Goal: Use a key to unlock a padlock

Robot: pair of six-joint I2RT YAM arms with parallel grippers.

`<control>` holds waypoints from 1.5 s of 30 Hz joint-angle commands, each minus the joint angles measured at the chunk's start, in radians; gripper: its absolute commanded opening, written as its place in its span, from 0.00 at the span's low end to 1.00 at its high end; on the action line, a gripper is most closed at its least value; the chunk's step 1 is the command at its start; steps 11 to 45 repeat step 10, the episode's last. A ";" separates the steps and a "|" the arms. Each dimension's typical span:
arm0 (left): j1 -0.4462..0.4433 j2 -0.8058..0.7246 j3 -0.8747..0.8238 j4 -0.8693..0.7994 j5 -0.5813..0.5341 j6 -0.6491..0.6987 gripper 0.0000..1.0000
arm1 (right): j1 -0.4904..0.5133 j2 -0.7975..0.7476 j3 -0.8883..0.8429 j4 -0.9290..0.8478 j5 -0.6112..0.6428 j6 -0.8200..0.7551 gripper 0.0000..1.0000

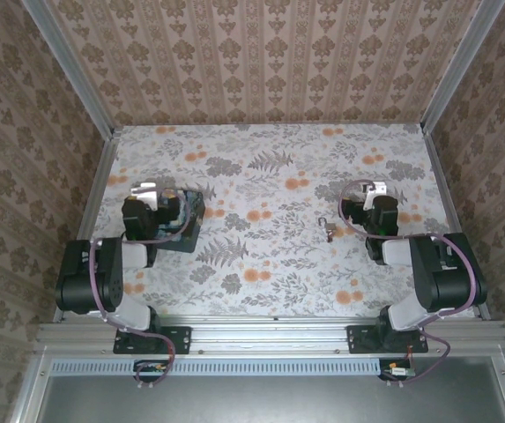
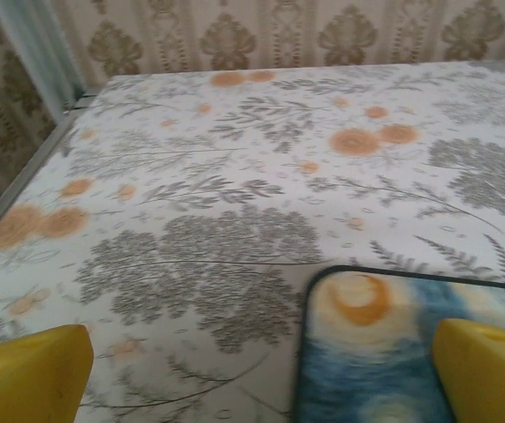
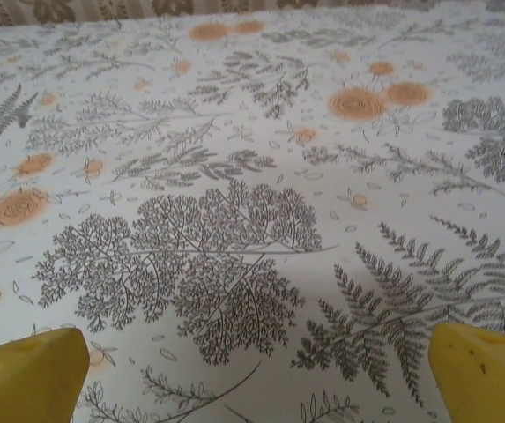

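Observation:
The padlock (image 1: 329, 229) is a tiny silvery-grey thing lying on the flowered table, just left of my right arm. At this size I cannot tell the key apart from it. My right gripper (image 1: 368, 194) hovers a little right of and beyond the padlock. In the right wrist view the right gripper (image 3: 256, 383) is open, its yellow fingertips (image 3: 27, 374) wide apart over bare cloth. My left gripper (image 1: 149, 196) sits at the left, and in its wrist view the left gripper (image 2: 261, 383) is also open, holding nothing.
A dark blue box (image 1: 186, 220) with a swirly blue-yellow lid (image 2: 393, 352) lies just right of the left gripper, partly under its right finger (image 2: 486, 370). Patterned walls and metal rails (image 1: 93, 189) enclose the table on three sides.

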 commanded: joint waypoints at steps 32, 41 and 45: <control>-0.006 0.009 0.015 -0.051 -0.017 0.053 1.00 | -0.001 -0.003 0.002 0.059 0.008 -0.012 1.00; -0.006 0.009 0.015 -0.051 -0.017 0.053 1.00 | -0.001 -0.003 0.002 0.059 0.008 -0.012 1.00; -0.006 0.009 0.015 -0.051 -0.017 0.053 1.00 | -0.001 -0.003 0.002 0.059 0.008 -0.012 1.00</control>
